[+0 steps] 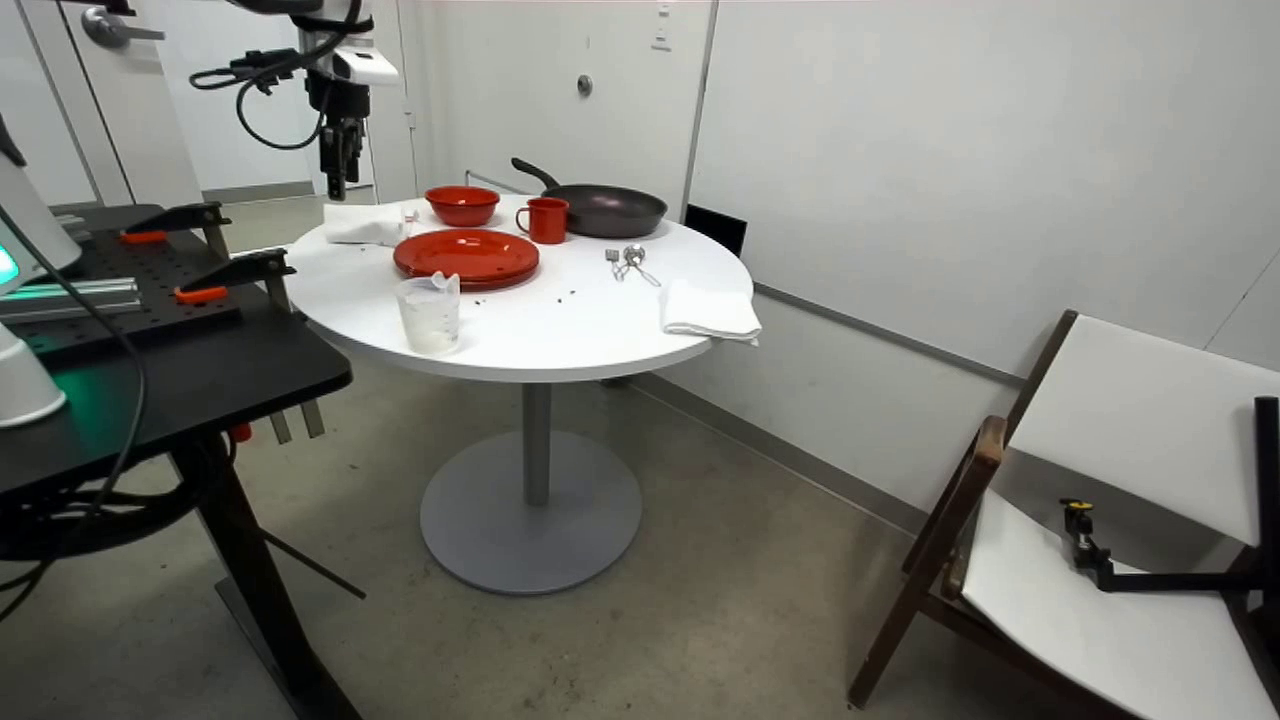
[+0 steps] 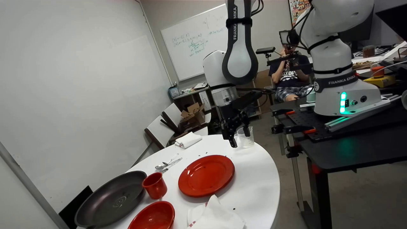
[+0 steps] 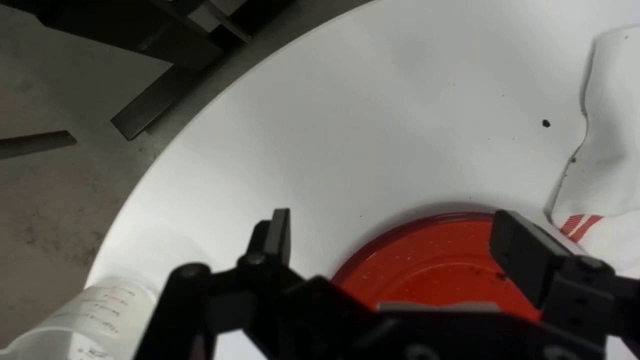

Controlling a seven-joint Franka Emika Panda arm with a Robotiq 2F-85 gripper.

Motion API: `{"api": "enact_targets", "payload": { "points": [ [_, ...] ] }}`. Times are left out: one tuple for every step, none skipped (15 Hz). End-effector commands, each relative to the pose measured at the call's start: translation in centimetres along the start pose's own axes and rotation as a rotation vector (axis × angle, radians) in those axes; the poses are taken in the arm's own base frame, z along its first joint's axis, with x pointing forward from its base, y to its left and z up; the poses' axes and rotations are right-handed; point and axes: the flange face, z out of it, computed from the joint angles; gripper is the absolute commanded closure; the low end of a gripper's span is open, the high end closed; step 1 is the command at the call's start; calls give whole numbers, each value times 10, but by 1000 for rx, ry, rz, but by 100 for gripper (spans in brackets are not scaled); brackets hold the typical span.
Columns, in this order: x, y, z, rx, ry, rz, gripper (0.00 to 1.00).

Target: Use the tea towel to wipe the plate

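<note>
We've got the hand (image 3: 392, 215) hanging above the bench (image 3: 300, 150), its fingers (image 3: 525, 255) spread wide, nothing held between them. Just below it sits the red plate (image 3: 425, 260), partly showing in that gap: round, glossy, low-rimmed, with dark specks (image 3: 500, 276) on its face. Off past the finger on the left of the wrist view stands a measuring cup (image 3: 115, 307), see-through, printed with marks. Now the one that counts: the tea towel (image 3: 612, 150) lies out beyond the opposite finger, just beside the plate's rim, so we judge the coming move to be a sideways trip to that cloth, then down, before any wiping. Its long axis? Rumpled, and cut off in the wrist view, so we can't call it, nor whether it touches the plate. White, soft-looking, creased, red stripes by one edge; we'd expect a fold to pinch up easily. Farther from the hand, across the plate, we pick out a smooth red mug (image 2: 155, 186), a red bowl (image 1: 462, 208) and thin metal utensils (image 1: 634, 254), then, well off, a broad dark pan (image 2: 111, 198) and a second white towel (image 1: 708, 312), folded flat by the bench's edge.
</note>
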Motion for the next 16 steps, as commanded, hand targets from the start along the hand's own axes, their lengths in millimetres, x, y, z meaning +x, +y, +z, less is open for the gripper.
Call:
{"api": "enact_targets", "payload": {
  "points": [
    [3,30,-14,5,44,79,0],
    [7,36,-15,0,55,98,0],
    [11,41,-17,-1,61,117,0],
    [15,47,-18,-5,68,137,0],
    [21,52,-20,-7,76,160,0],
    [26,58,-20,-14,89,177,0],
    [31,62,-21,-21,99,190,0],
    [35,67,-21,-31,115,202,0],
    [39,70,-22,-40,124,212,0],
    [41,70,-23,-40,130,212,0],
    [39,65,-25,-31,132,201,0],
    [44,68,-19,-48,107,201,0],
    [44,68,-20,-45,110,200,0],
    [44,67,-20,-44,112,198,0],
    [43,66,-20,-43,112,196,0],
    [43,65,-20,-43,113,196,0]
  ]
}}
